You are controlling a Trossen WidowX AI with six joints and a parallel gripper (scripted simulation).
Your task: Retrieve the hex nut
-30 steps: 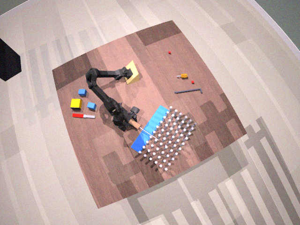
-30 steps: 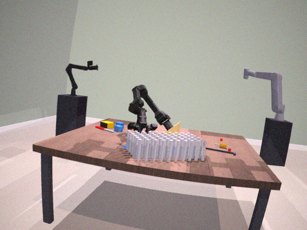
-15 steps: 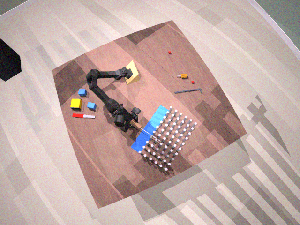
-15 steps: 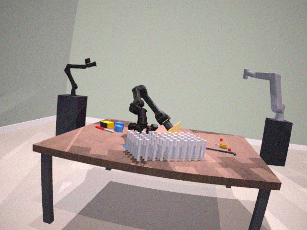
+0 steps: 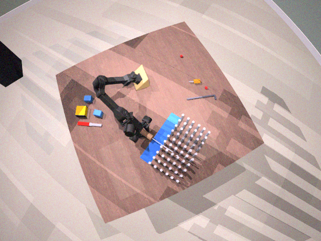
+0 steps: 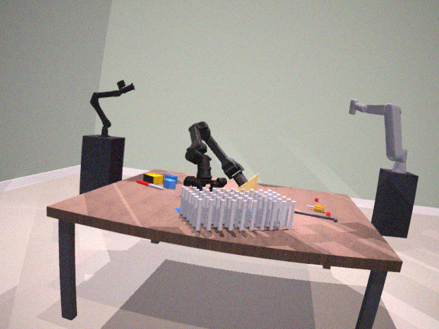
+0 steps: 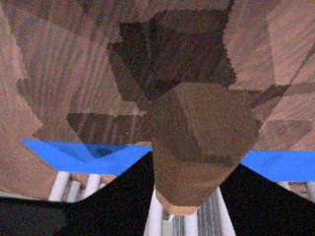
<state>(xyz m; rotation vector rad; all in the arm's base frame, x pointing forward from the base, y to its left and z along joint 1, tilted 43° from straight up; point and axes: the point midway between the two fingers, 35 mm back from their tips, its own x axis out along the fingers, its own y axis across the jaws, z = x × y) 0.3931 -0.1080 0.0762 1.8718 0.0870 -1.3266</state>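
My gripper [image 5: 142,131] [image 6: 205,184] [image 7: 185,159] is shut on the wooden handle [image 5: 148,135] [image 7: 207,123] of a thin metal rod tool. It holds it in front of the spacer field, low beside the taped strip. The rod [image 5: 162,144] runs over the blue taped strip [image 5: 165,128] [image 6: 178,211] [image 7: 278,164] and in among the front rows of the standing metal spacers [image 5: 209,132] [image 6: 198,216] [image 7: 59,187]. The spacers look upright. The rod's tip is hard to make out among them. The nut cannot be made out in any view.
A dark hooked rod [image 5: 200,97] [image 6: 315,215], a yellow-handled tool [image 5: 197,81] [image 6: 318,208] and two red cubes [image 5: 181,55] [image 5: 205,87] lie to one side. A yellow wedge [image 5: 144,81] [image 6: 250,184] stands by the arm's base. A yellow box [image 5: 81,111], blue blocks [image 5: 88,98] and a red-handled tool [image 5: 83,123] lie opposite.
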